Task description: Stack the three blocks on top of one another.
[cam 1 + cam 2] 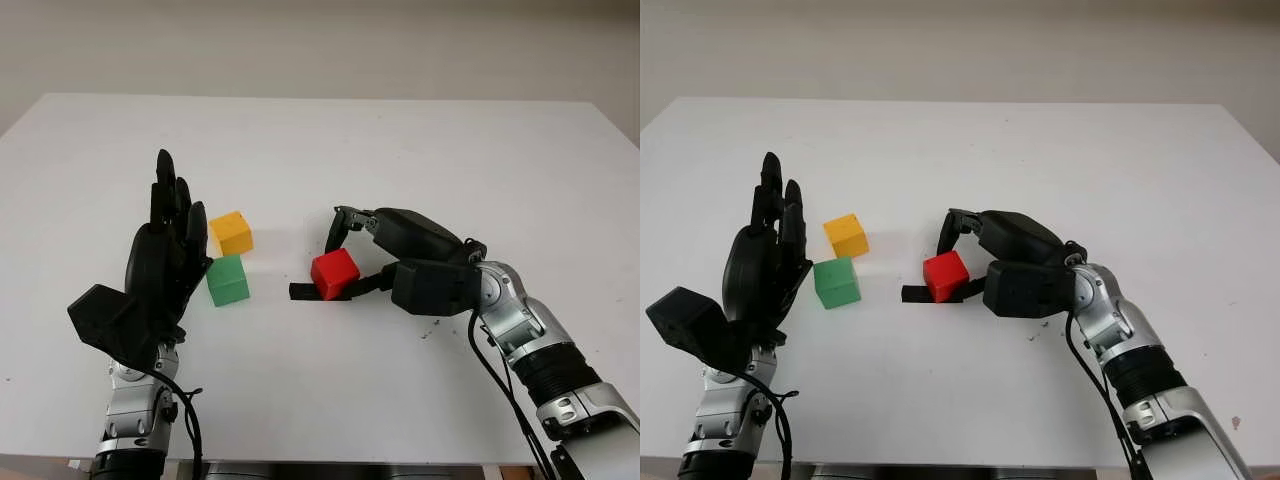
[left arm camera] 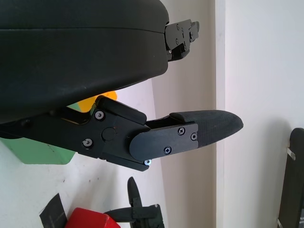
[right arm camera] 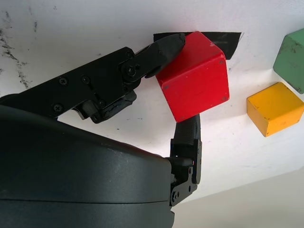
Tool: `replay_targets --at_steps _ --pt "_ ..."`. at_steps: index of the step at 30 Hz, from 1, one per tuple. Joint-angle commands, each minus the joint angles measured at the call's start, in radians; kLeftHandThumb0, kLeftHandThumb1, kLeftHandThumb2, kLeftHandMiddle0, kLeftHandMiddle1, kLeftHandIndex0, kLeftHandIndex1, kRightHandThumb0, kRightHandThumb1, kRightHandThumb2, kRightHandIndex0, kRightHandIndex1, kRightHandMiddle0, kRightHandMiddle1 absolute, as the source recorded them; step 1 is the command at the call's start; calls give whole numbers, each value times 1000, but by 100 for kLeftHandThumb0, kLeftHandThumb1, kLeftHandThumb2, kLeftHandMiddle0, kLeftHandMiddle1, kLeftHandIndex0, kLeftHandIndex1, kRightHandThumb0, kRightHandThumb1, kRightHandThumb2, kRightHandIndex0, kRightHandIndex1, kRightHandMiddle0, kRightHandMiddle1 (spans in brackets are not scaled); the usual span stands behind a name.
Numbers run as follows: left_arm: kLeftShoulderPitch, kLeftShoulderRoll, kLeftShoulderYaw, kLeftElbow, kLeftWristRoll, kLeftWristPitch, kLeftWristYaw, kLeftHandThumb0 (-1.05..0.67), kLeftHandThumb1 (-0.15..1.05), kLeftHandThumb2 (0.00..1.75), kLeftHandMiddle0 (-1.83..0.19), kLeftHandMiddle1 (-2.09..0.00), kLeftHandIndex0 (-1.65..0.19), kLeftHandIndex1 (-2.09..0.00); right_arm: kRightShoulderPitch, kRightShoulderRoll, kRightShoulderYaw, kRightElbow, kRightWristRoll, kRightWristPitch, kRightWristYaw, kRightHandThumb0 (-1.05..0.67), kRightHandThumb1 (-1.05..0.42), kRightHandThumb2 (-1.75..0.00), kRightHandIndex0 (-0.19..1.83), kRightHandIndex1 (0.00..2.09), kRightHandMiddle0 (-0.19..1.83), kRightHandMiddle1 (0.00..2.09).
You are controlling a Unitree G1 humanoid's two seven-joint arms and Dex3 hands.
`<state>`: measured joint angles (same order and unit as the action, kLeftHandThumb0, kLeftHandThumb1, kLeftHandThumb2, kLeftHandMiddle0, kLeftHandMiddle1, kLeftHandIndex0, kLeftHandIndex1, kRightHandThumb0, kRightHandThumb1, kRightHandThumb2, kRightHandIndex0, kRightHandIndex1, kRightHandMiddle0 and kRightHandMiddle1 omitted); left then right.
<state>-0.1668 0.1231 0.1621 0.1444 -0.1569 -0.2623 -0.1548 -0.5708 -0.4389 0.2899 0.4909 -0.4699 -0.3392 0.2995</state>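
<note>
A red block [image 1: 334, 273] sits tilted near the table's middle, over a strip of black tape [image 1: 303, 291]. My right hand [image 1: 345, 255] is shut on the red block [image 3: 195, 76], one finger behind it and the thumb at its near side. A green block [image 1: 227, 280] stands to the left, with a yellow block [image 1: 231, 232] just behind it and apart from it. My left hand [image 1: 165, 250] is open and upright just left of the green block. The green block [image 2: 35, 152] and a bit of the yellow block [image 2: 92, 102] also show behind the left hand's shell.
The white table [image 1: 400, 150] reaches back to a pale wall. Small dark scuffs [image 1: 430, 330] mark the table beside my right wrist. The right forearm [image 1: 540, 360] crosses the near right part of the table.
</note>
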Motion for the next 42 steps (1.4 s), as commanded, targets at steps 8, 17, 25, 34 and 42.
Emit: replay_targets --at_steps 8,17,25,34,42 --pt "3 2 0 -10 0 -9 2 -72 105 59 19 0 19 0 6 18 17 -1 11 22 38 -39 -96 -5 19 5 26 163" --pt "1 2 2 -6 -4 -11 -1 -73 105 58 19 0 19 0 4 13 23 -4 12 5 54 -40 -95 -5 19 5 27 162" --pt "3 -1 0 -12 4 -3 9 -74 105 57 19 0 19 0 -22 -24 39 31 7 -74 103 -72 -91 -5 -13 2 -7 32" --pt "6 3 0 -10 5 -12 5 -74 105 58 19 0 19 0 -25 -43 26 37 9 -118 92 -85 -94 -6 -19 0 -19 1" --pt "5 3 1 -13 12 -8 15 -74 105 58 19 0 19 0 -9 -37 -71 -32 98 -75 48 -90 -95 -6 -19 0 -19 0"
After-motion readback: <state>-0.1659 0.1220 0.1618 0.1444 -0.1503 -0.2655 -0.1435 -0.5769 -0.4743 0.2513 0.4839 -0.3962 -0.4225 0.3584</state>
